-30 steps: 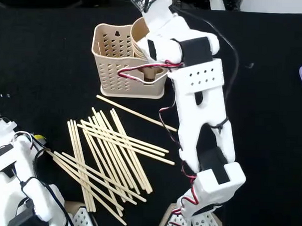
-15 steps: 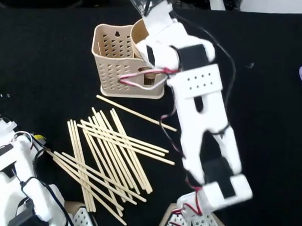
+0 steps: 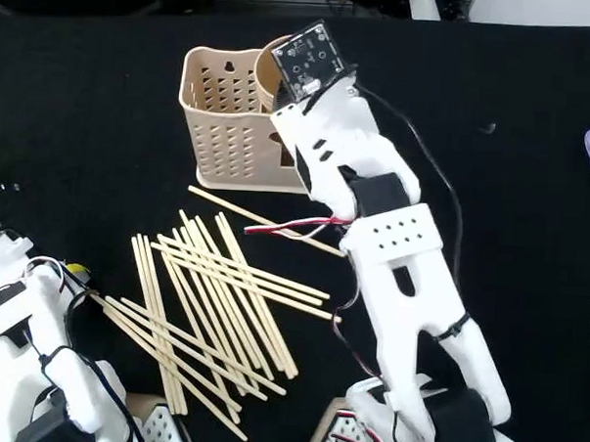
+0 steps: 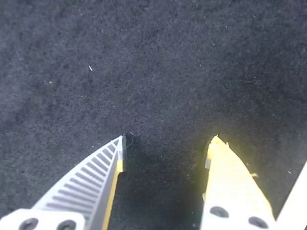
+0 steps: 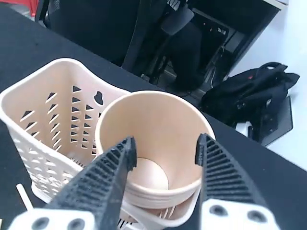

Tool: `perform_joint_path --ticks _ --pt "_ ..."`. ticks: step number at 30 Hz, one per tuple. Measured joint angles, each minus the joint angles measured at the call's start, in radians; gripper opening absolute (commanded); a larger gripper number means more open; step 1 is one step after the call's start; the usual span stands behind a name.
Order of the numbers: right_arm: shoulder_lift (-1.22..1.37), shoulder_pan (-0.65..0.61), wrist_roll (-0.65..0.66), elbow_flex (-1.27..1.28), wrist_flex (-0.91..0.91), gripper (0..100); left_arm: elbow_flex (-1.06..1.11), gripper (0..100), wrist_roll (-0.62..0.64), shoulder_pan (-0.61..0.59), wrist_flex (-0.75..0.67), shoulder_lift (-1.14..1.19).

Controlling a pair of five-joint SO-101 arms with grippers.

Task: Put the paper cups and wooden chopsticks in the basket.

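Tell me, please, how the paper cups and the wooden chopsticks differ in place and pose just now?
The paper cups stand upright inside the basket, while the wooden chopsticks lie flat on the table outside it. The paper cups look nested into one stack. The wooden chopsticks are spread in a loose, crossing pile. Both are a pale tan.

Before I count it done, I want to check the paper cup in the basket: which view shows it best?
The right wrist view: the paper cup stands in the basket, mouth and inside bottom plain. The high view catches its rim behind the arm; the left wrist view faces black tabletop.
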Motion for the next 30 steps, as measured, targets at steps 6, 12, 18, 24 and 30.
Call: perform_joint_path --ticks 6,12,18,24,30 --pt "-0.012 0.0 -0.066 -0.002 -0.005 20.8 0.0 28 0.0 0.0 0.0 0.0" --pt "-0.126 -0.002 -0.109 -0.101 0.117 21.1 0.0 28 0.0 0.0 0.0 0.0" --pt "-0.264 -0.098 -0.109 -0.144 0.407 21.1 0.0 28 0.0 0.0 0.0 0.0" --pt "-0.299 -0.264 -0.107 0.078 0.577 21.2 0.0 28 0.0 0.0 0.0 0.0" --pt "-0.293 -0.396 0.034 0.48 0.331 21.2 0.0 28 0.0 0.0 0.0 0.0"
